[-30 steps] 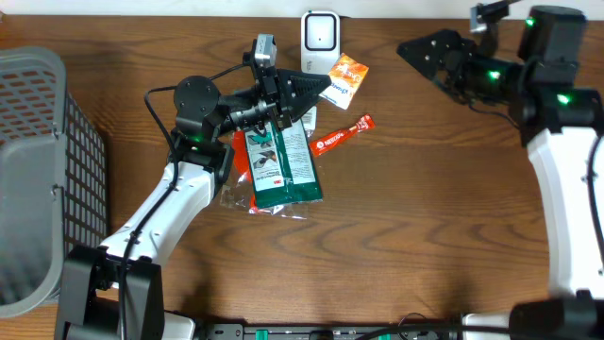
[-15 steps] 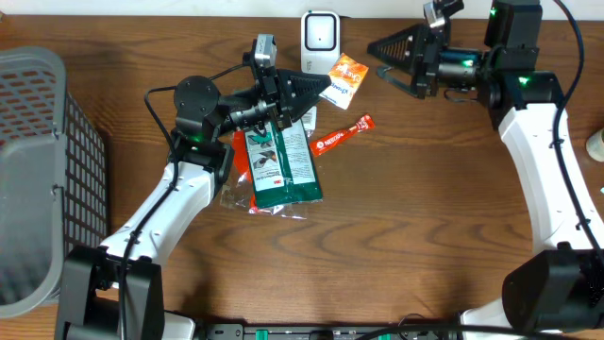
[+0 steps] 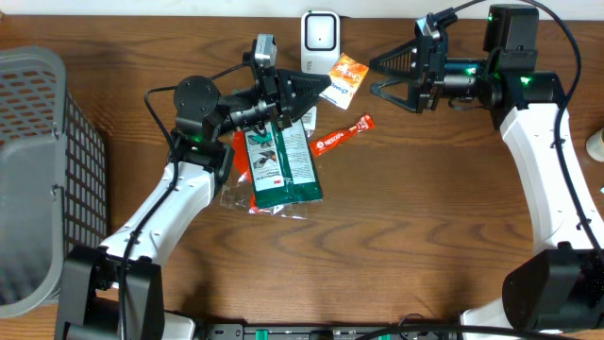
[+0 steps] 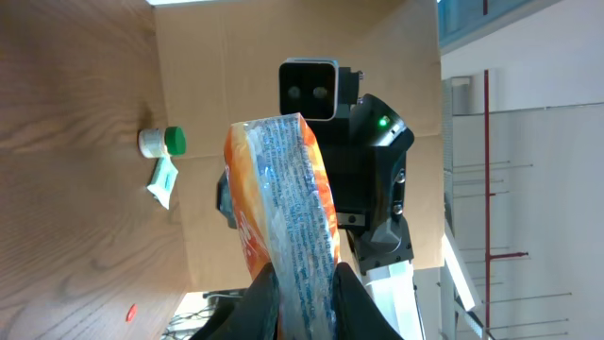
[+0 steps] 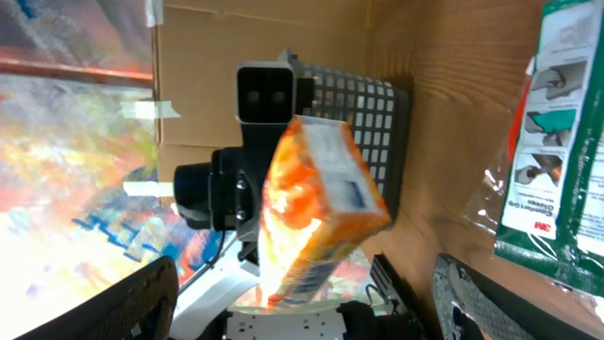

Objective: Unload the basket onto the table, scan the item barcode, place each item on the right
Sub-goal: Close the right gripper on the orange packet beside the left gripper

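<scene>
The item is an orange and white packet [image 3: 343, 79] with blue print on its clear side [image 4: 288, 203]. My left gripper [image 3: 326, 89] is shut on its lower end, and its black fingers [image 4: 347, 297] pinch it and hold it up above the table. A white scanner [image 3: 321, 33] stands at the table's back edge, just left of the packet. My right gripper [image 3: 376, 78] faces left towards the packet, open, with nothing between its jaws. In the right wrist view the packet [image 5: 316, 203] hangs ahead between the two spread fingers [image 5: 142, 302].
A grey mesh basket [image 3: 38, 170] stands at the far left. Under the left arm lie a green 3M pack [image 3: 281, 165] and a red sachet [image 3: 342, 135]. A small green-capped bottle [image 4: 162, 142] sits at the table's right side.
My right arm has swung in from the far right and turned its gripper to face the packet, with its jaws narrowing slightly. The left arm and packet have not moved.
</scene>
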Controlling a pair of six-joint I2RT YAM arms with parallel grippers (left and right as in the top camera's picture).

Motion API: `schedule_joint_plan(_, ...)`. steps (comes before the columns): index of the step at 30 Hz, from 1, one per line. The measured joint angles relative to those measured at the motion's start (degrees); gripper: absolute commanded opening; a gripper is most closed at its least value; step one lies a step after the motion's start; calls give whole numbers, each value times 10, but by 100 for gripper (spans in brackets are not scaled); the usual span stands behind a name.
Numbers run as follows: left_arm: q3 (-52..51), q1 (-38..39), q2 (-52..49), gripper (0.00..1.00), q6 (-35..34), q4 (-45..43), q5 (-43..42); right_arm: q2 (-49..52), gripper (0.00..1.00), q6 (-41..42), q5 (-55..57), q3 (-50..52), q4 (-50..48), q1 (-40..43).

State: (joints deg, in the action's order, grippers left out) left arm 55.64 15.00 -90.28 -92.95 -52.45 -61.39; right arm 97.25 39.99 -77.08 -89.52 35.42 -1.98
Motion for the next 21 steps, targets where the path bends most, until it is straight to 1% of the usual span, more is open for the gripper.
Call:
schedule_joint_plan(10,0,0,0,8,-2,0,0,0,80,-21,40,0,-9,-6)
schedule_joint_plan(17,0,0,0,8,-7,0,0,0,72,-21,66,0,-41,-38)
schedule_joint_plan(21,0,0,0,8,-16,0,0,0,60,-20,81,0,-43,-50)
